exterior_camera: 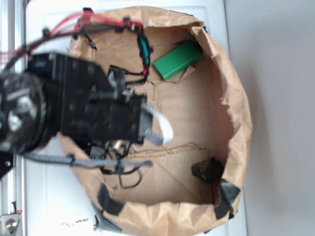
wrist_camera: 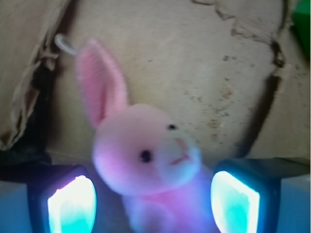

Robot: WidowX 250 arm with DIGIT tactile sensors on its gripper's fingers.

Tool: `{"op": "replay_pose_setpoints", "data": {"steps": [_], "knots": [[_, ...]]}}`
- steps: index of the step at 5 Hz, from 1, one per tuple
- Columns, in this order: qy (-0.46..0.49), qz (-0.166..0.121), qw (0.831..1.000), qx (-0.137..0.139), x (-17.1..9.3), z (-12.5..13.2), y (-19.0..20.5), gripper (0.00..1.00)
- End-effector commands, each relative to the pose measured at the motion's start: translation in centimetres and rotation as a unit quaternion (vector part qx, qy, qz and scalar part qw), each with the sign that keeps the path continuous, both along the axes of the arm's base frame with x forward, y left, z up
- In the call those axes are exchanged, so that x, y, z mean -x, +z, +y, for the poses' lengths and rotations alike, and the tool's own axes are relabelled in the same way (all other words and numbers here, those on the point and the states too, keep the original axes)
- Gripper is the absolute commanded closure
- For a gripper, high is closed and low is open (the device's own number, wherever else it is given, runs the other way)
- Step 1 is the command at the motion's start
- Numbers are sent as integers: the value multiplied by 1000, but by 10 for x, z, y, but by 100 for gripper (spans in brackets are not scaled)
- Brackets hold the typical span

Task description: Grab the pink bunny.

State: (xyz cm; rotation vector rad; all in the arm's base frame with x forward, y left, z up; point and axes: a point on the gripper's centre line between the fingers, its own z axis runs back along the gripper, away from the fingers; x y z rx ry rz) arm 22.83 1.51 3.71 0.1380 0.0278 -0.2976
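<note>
Pink bunny [wrist_camera: 150, 165] is sitting btwn the jaws, head poking fwd past them, thin white loop [wrist_camera: 65, 44] beyond its ear. Jaws [wrist_camera: 153, 201] are standing wide, gripping nothing yet. Prob. light, soft, squashy; body's looking like the best hold. Green block [exterior_camera: 176, 60] is lying well off, same brown paper bag [exterior_camera: 236, 113].

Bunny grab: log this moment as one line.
tool open | bunny between fingers, ungrasped | block far corner | phase: pre-close
</note>
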Motion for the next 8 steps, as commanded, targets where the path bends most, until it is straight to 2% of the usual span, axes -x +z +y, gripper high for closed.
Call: {"op": "replay_pose_setpoints", "data": {"steps": [1, 3, 4, 7, 8], "knots": [[-12, -34, 999, -13, 1, -12, -7, 0], [5, -34, 999, -7, -10, -12, -6, 0], [20, -33, 999, -4, -10, -11, -6, 100], [41, -43, 998, 13, -14, -9, 3, 100], [48, -36, 997, 47, -16, -5, 32, 100]]}}
